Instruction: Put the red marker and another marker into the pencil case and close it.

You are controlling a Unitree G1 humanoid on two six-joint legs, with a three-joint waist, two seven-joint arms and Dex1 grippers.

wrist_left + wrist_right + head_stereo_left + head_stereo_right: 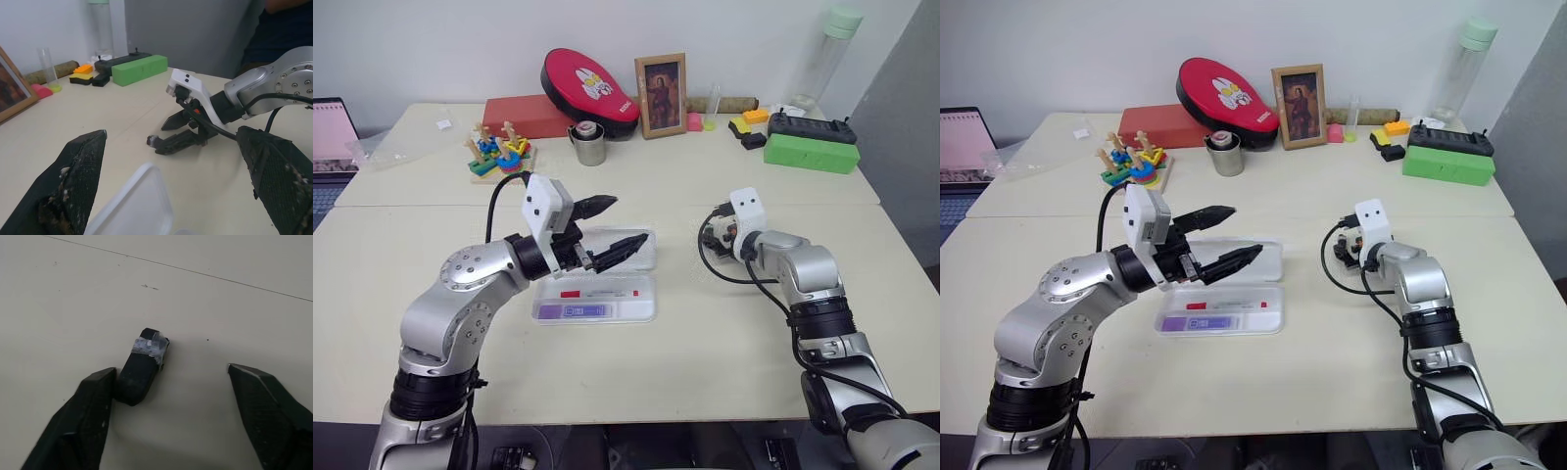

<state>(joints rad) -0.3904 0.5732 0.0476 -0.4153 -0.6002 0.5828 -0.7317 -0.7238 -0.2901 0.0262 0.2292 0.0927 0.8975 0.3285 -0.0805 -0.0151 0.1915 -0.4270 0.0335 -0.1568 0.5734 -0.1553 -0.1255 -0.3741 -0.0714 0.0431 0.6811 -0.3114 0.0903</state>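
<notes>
With its fingers spread wide and nothing between them, the left gripper (pixel 614 227) hangs level above the pencil case (pixel 595 299), pointing across toward the right arm. The case lies open directly beneath: the tray half sits below and a bit toward the robot from the fingertips, the lid half right under them. In the tray, the red marker (pixel 603 293) lies on the side nearer the jaws, and the purple marker (pixel 572 311) lies parallel on the far side from them, nearer the robot. Both are fully inside the tray; lid not shut.

Right gripper (pixel 171 396): jaws apart, tips down close to the table (pixel 73 293). A small dark cap-like piece (pixel 142 366) with a pale taped end lies on the table between the fingers, right against one finger (pixel 95 401); clear gap to the other. Not clamped on it. This gripper sits well apart from the case, off past the left fingertips.

Further out, beyond both grippers at the back of the table: metal cup (pixel 590 144), framed picture (pixel 662 95), red flat box (pixel 527 115), green box (pixel 811 152), wooden stacking toy (pixel 499 152).
</notes>
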